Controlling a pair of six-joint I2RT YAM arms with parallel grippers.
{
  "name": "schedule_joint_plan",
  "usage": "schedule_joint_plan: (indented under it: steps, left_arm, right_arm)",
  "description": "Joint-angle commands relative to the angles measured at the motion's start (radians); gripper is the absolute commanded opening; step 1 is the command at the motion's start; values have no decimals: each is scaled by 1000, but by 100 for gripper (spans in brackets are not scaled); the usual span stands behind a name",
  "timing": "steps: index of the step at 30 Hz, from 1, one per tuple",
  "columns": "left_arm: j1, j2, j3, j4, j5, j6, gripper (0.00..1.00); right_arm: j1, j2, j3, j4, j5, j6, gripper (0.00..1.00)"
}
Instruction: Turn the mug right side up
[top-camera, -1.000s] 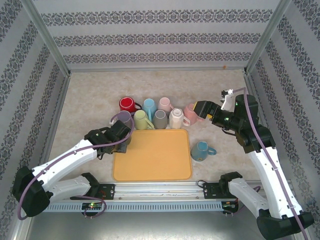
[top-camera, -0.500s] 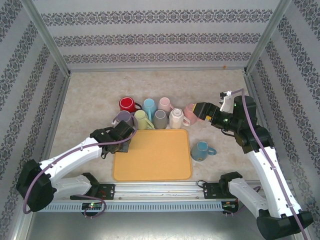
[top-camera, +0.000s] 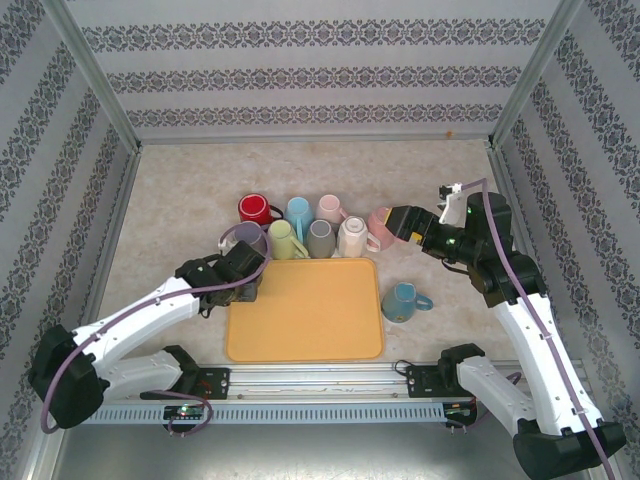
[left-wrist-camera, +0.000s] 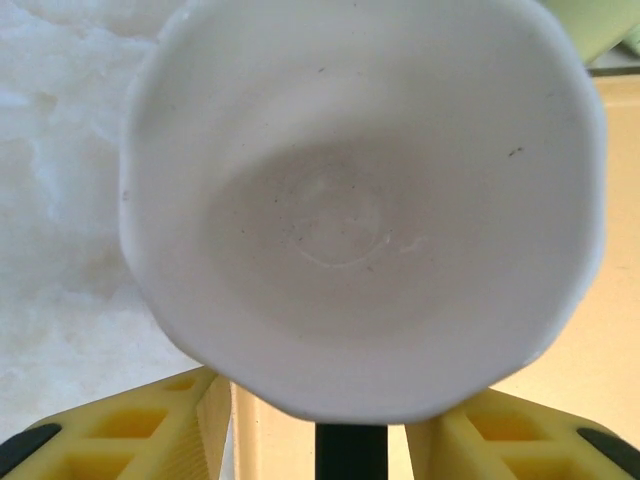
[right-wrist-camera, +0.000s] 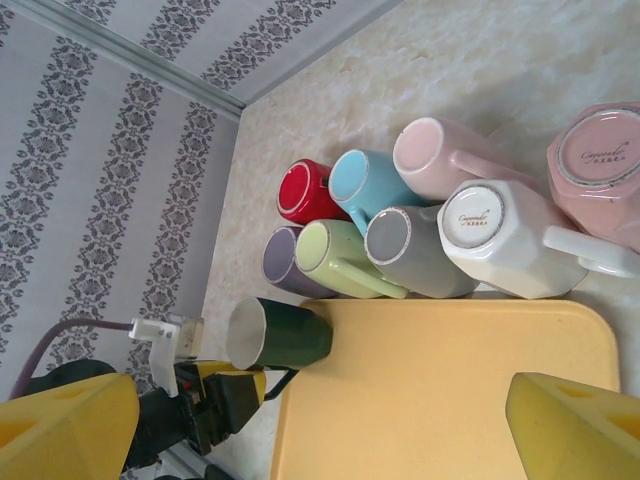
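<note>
- Right wrist view: dark green mug (right-wrist-camera: 285, 338) upright at the far-left corner of the yellow tray (right-wrist-camera: 450, 400); white mouth turned up toward the left gripper (right-wrist-camera: 240, 380); other mugs (right-wrist-camera: 405, 245) bunched along the tray's far edge; right gripper (right-wrist-camera: 318, 405) with fingers spread wide, nothing between them.
- Left wrist view: looking straight into the mug's white bowl; rim faceted and wider than the gap between the fingers (left-wrist-camera: 150, 430); both yellow fingers running in under the rim's lower edge, tips hidden behind it; cannot tell whether clamped on the mug or merely set either side of it; tray to the right of the mug, pale table (left-wrist-camera: 60, 200) to the left.
- Top view: left gripper at the tray's far-left corner, mug hard to separate from the dark wrist; right gripper off the tray's far-right corner, next to a pink mug (top-camera: 381, 222), well apart from the green one.
- Handling, as judgement: looks like glazed ceramic; rigid, fairly heavy for its size, slick in a pinch, liable to chip if dropped onto the table; best taken across the body below the flared rim, or by pinching one wall at the rim; handle not made out, so no relying on it; to be set down base first.
</note>
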Motion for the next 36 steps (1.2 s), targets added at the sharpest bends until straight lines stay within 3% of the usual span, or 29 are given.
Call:
schedule_joint_plan:
  steps: [1, 6, 10, 13, 17, 22, 25, 29, 36]
  left_arm:
    - [-12, -41, 16, -40, -23, -17, 51]
    - [-12, -141, 91, -111, 27, 53, 54]
    - [-12, -126, 219, -172, 63, 160, 54]
    - [-12, -97, 285, -149, 149, 257, 54]
    - [-12, -121, 271, -4, 326, 383, 56]
    - [-12, -149, 200, 131, 498, 437, 58]
    - [-12, -173, 162, 148, 528, 461, 58]
    - [-12, -245, 128, 187, 544, 454, 59]
    - [-12, -315, 110, 217, 568, 438, 60]
  right_arm:
    - [-7, -6, 0, -12, -11, -30, 94]
    - [43, 25, 32, -153, 95, -111, 92]
    - [237, 93, 108, -358, 395, -220, 91]
    - [378, 180, 174, -497, 587, -325, 93]
    - [466, 296, 229, -620, 730, -517, 95]
    - [487, 303, 197, -591, 616, -838, 96]
    - [498, 239, 133, -535, 537, -1146, 98]
    - [458, 264, 121, -633, 454, -1470, 98]
    - [392, 394, 133, -736, 457, -1613, 98]
